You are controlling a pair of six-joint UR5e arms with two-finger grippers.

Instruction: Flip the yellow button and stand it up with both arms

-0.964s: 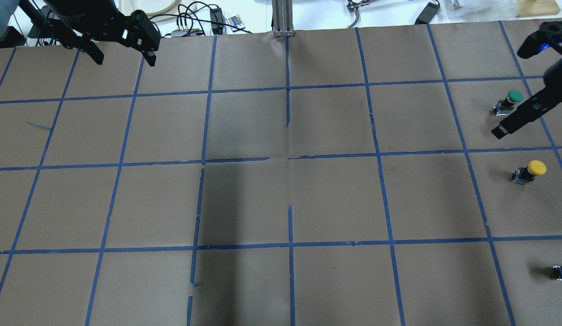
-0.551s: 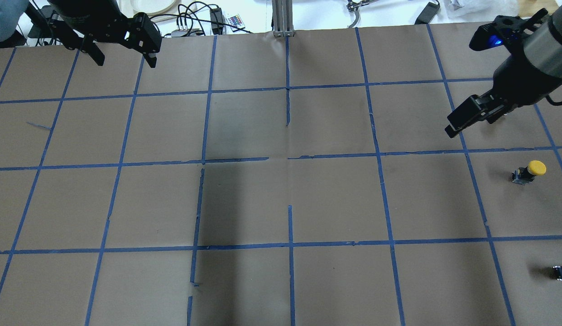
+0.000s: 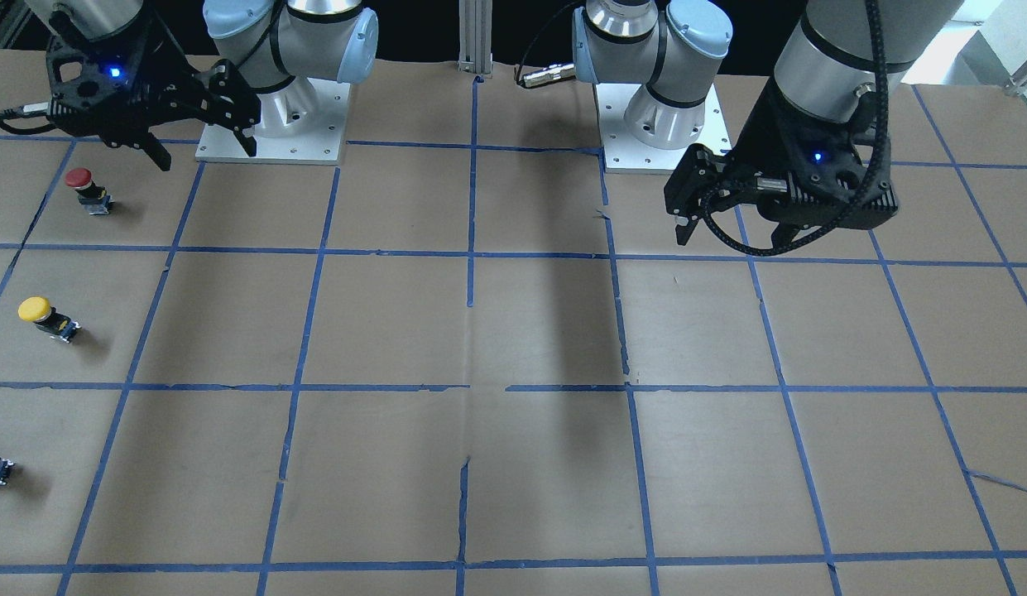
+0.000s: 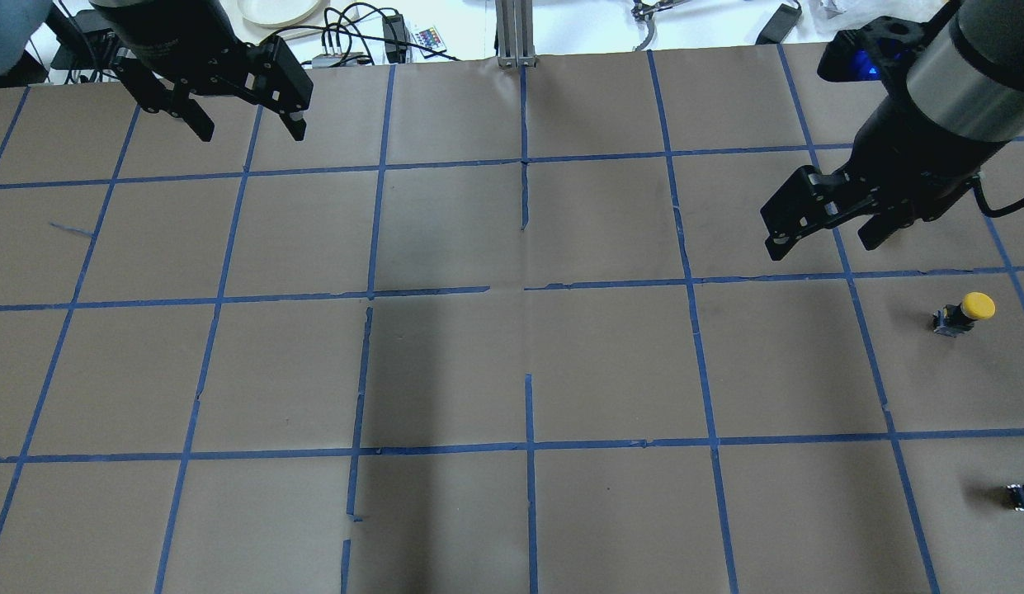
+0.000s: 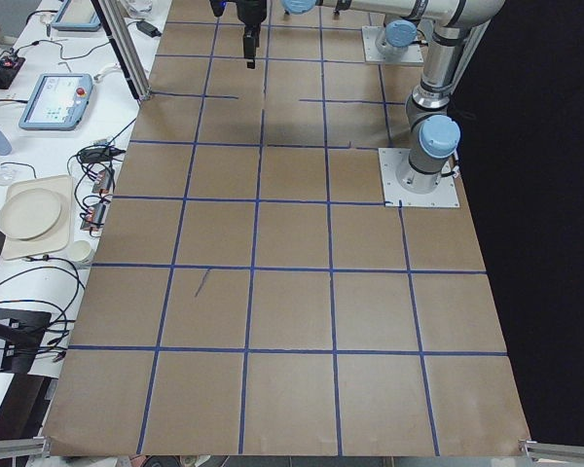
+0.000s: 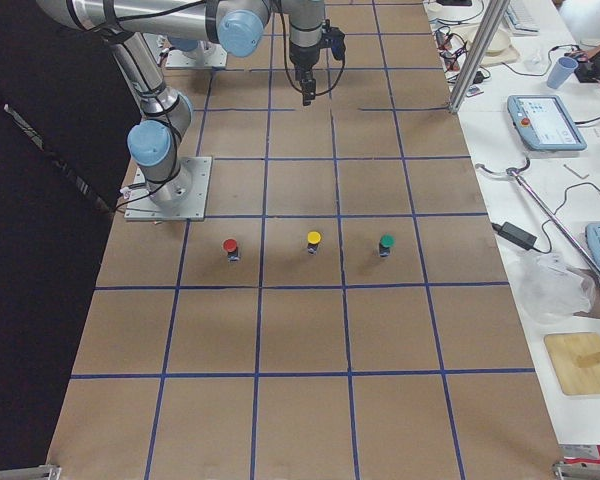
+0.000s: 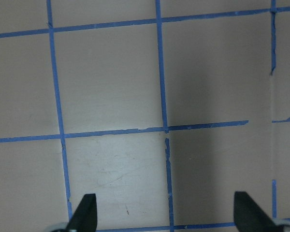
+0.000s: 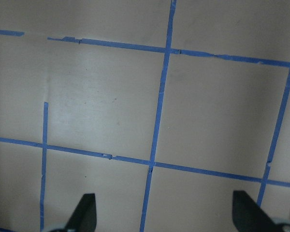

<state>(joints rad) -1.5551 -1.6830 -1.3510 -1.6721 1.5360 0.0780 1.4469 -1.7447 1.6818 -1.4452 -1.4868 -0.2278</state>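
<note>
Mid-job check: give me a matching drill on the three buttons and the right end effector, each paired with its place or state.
Things:
1. yellow button
2. red button
3. green button
4. right end effector

Places or states:
A. end of the row nearest the right arm's base plate
B. open, gripping nothing
C. end of the row farthest from that base plate
D. middle of the row

Pairs: 1-D, 2-A, 3-C, 4-B

The yellow button (image 4: pixel 965 312) stood cap-up on its dark body at the right, clear of the wide-spread right gripper (image 4: pixel 823 245) and the equally spread left gripper (image 4: pixel 252 132) far left.
</note>
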